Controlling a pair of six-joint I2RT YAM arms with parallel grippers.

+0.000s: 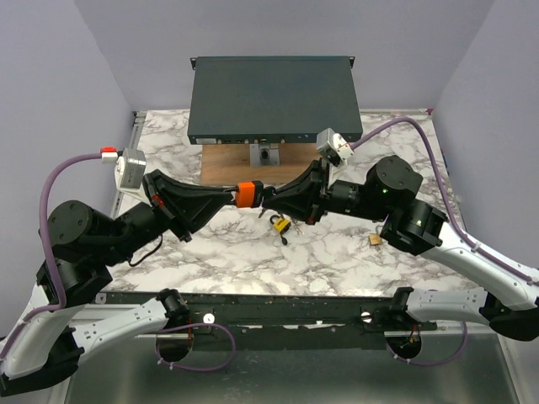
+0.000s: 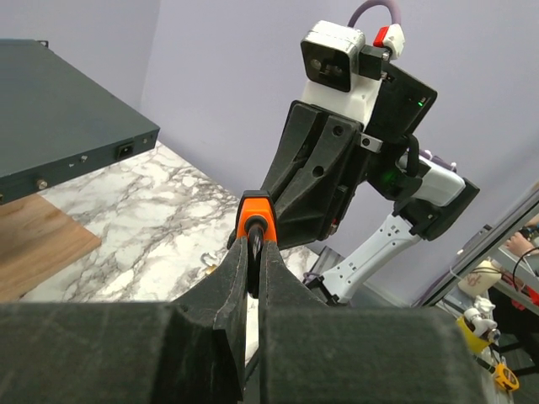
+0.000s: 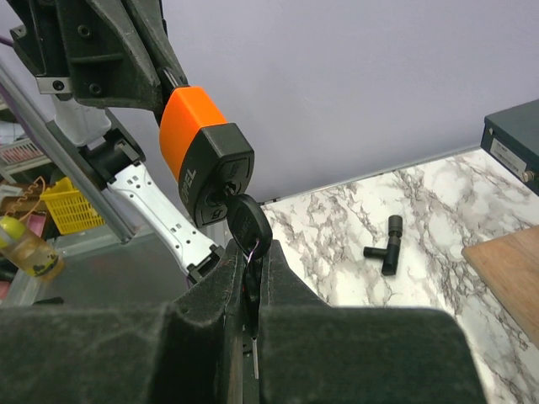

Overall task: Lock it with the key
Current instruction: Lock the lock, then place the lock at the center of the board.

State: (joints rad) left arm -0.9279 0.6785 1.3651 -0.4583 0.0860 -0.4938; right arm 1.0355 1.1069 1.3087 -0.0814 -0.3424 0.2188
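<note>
From above: white marble table [image 1: 337,269] veined grey, lilac walls on three sides. At the back, a dark rack unit [image 1: 274,97], with a wooden board [image 1: 227,164] showing at its front edge. Over the middle, left gripper [image 1: 240,194] clamped on an orange padlock [image 1: 248,193], right gripper [image 1: 269,202] tip to tip with it. On the marble just below them, a yellow padlock [image 1: 280,223]; nearer the right arm, a small brass padlock [image 1: 375,240].

Left wrist: fingers closed on the padlock's dark shackle, right arm filling the view beyond.

Right wrist: the key [image 3: 250,225], black-headed, seated in the padlock's black end, head pinched between the fingers. Behind, on the marble, a black T-shaped piece [image 3: 386,251].
</note>
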